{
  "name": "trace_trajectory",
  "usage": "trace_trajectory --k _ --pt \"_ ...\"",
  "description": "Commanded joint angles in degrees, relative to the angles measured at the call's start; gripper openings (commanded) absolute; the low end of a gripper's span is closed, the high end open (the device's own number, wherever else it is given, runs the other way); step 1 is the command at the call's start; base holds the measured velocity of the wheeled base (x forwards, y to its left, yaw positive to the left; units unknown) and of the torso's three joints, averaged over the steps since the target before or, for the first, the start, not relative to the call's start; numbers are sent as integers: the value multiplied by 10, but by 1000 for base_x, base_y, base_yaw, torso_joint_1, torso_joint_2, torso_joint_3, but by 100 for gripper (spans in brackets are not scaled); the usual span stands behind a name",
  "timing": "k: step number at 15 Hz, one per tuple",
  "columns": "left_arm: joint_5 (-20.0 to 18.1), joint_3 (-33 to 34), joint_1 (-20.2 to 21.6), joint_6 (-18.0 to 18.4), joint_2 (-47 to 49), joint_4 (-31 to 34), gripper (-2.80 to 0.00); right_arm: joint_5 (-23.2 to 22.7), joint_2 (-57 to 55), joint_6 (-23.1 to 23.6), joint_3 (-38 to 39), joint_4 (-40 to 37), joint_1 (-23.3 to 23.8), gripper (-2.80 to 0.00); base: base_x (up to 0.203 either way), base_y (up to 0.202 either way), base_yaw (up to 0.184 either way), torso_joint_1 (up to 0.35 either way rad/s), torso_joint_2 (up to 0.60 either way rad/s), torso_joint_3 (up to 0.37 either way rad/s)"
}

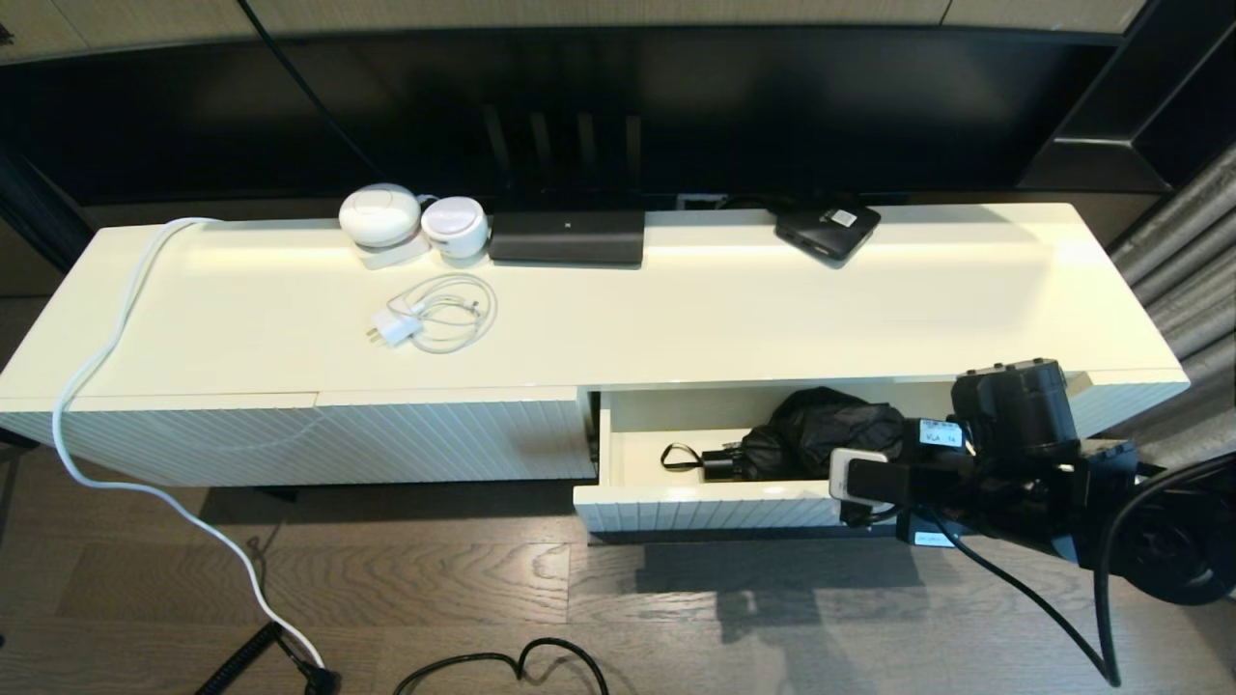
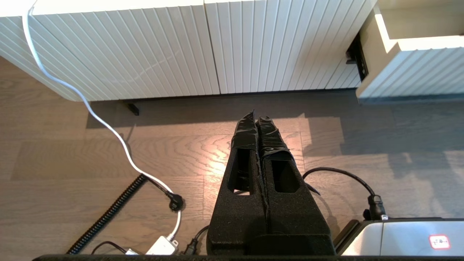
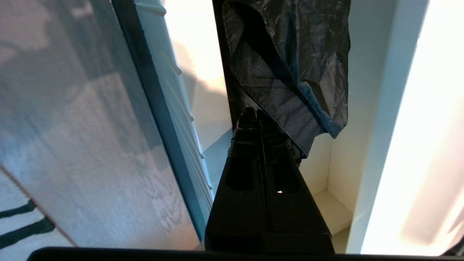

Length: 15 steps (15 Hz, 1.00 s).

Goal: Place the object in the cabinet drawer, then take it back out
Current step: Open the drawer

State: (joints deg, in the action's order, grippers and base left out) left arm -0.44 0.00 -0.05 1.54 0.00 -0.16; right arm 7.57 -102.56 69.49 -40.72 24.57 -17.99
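R arm (image 1: 1024, 454): bulky black housings, white labels w/ small print, pale grey-white block near the wrist, black cables looping off. Both claws: long black fingers (image 2: 268, 145), foam-textured w/ rectangular cut-outs, tips wrapped in wrinkled black tape.

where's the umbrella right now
In the head view the umbrella lies inside the open drawer at the cabinet's right end, its handle pointing left, with the shut right gripper beside its fabric.
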Motion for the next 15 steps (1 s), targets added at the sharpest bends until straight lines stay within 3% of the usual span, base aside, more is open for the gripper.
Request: trace_trajectory --k 1,5,11,15 --pt "0 1 0 0 1 0 -280 1 15 5 20 -12 0 -280 0 0 0 0 0 0" --pt "0 1 0 0 1 0 -280 1 50 3 45 -62 0 -280 0 0 0 0 0 0" --pt "0 1 0 0 1 0 -280 -3 69 2 100 -70 0 -280 0 0 0 0 0 0" --pt "0 1 0 0 1 0 -280 0 120 3 97 -73 -5 -280 0 0 0 0 0 0"
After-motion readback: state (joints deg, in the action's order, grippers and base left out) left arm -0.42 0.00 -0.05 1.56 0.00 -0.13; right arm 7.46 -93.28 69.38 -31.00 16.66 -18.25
